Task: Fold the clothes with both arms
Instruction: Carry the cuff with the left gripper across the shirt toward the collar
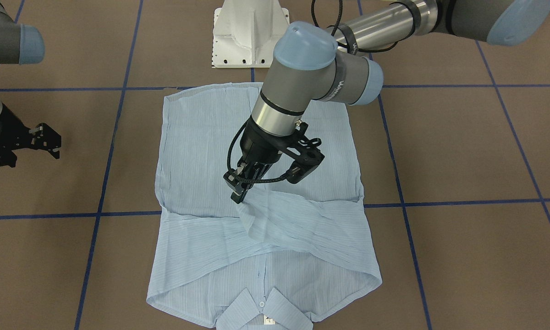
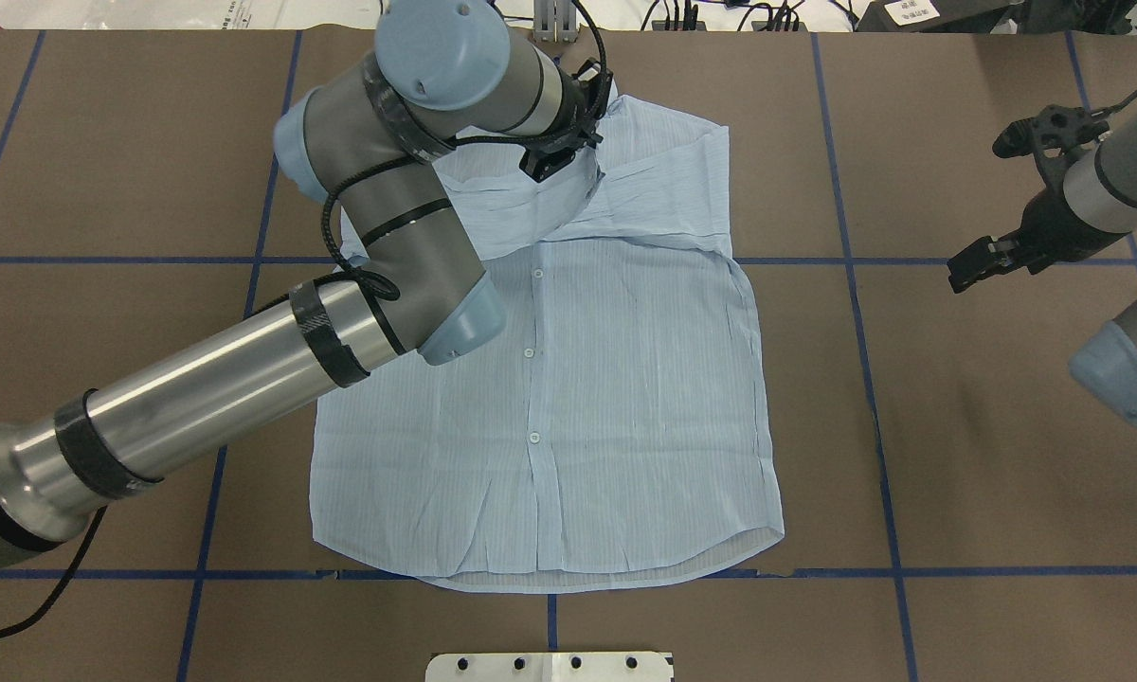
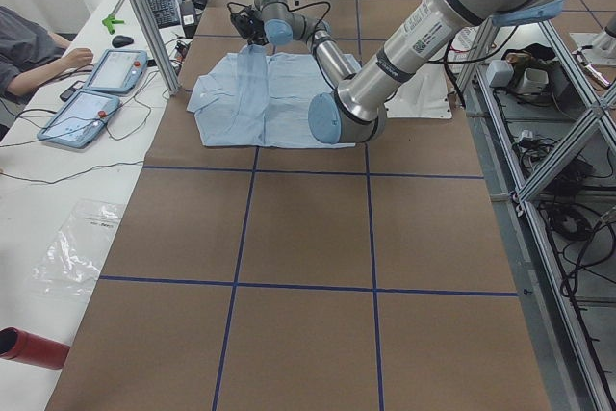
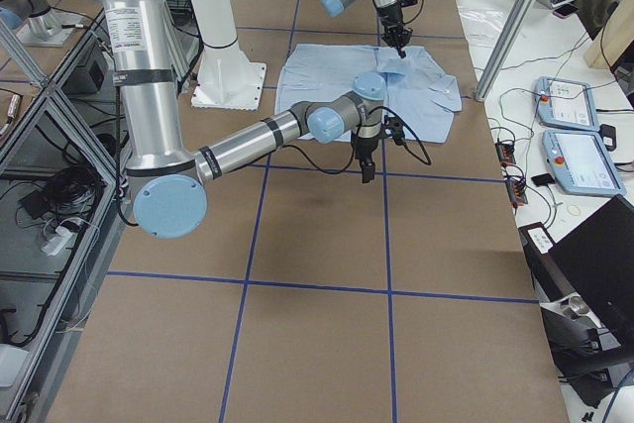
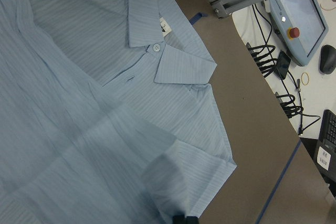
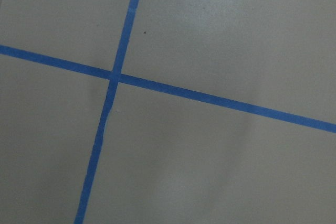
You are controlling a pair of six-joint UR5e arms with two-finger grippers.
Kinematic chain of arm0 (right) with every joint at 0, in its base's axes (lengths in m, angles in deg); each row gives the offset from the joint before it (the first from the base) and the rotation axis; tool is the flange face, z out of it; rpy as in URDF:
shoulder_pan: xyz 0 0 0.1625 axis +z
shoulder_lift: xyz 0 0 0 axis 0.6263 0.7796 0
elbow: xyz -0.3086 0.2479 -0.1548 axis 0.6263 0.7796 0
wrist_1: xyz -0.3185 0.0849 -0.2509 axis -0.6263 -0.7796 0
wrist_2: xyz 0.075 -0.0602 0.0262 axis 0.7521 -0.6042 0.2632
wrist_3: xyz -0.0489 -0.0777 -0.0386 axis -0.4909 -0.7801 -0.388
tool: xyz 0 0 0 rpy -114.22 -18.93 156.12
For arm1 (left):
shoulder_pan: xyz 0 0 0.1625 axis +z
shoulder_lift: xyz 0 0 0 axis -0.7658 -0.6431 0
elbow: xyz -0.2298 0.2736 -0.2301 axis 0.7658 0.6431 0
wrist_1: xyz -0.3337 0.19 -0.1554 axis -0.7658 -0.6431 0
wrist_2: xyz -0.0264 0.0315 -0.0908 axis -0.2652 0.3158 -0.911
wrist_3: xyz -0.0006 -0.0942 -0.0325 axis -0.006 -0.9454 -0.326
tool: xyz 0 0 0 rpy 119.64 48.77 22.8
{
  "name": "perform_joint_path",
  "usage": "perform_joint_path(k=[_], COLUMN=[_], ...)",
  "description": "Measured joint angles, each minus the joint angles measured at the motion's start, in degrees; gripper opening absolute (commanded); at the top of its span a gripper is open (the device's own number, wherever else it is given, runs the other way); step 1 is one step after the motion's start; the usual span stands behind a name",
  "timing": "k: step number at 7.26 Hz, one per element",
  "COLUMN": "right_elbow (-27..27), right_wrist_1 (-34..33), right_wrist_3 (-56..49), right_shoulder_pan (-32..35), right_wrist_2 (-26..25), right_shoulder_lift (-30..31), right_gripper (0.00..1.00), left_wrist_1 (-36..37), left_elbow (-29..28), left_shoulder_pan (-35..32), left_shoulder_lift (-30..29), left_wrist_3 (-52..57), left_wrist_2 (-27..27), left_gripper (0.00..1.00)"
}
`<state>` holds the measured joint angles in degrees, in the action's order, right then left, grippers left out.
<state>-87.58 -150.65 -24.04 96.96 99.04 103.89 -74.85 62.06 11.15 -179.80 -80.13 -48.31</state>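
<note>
- The light-blue shirt (image 2: 616,407) lies flat and buttons-up in the middle of the worktop (image 2: 985,455), with its collar (image 1: 288,311) at the side away from the robot.
- The left gripper (image 1: 238,195) has its jaws pinching a fold of sleeve (image 1: 293,224) that lies across the chest, and the cloth peaks up to them.
- The right gripper (image 2: 974,267) hangs over bare worktop, well apart from the shirt. Its jaws are spread wide.
- To my eye the cloth is thin, light and limp, so it will likely sag, crease and slide over itself.
- I'd take it at hems, cuffs or shoulder seams, one corner per arm.
</note>
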Motion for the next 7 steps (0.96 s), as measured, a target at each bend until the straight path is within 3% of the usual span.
perform_joint_path(k=[1, 2, 3, 7], right_elbow=[0.0, 0.0, -0.2, -0.2], right_wrist_1=[0.0, 0.0, 0.1, 3.2], right_wrist_3=[0.1, 0.1, 0.2, 0.6], right_shoulder_pan=[0.0, -0.1, -0.1, -0.1], right_wrist_2=[0.0, 0.0, 0.0, 0.0], right_shoulder_lift=[-0.2, -0.4, -0.5, -0.5], right_gripper=[1.0, 1.0, 1.0, 1.0], left_wrist_1=[-2.5, -3.7, -4.2, -10.5], left_elbow=[-3.3, -5.5, -7.0, -7.9], left_shoulder_pan=[1.9, 4.0, 6.4, 10.1], left_shoulder_lift=[-0.5, -0.9, -1.5, -2.7], left_wrist_3=[0.1, 0.2, 0.4, 9.8], left_wrist_2=[1.9, 3.7, 6.3, 9.5], left_gripper=[0.0, 0.37, 0.99, 0.99])
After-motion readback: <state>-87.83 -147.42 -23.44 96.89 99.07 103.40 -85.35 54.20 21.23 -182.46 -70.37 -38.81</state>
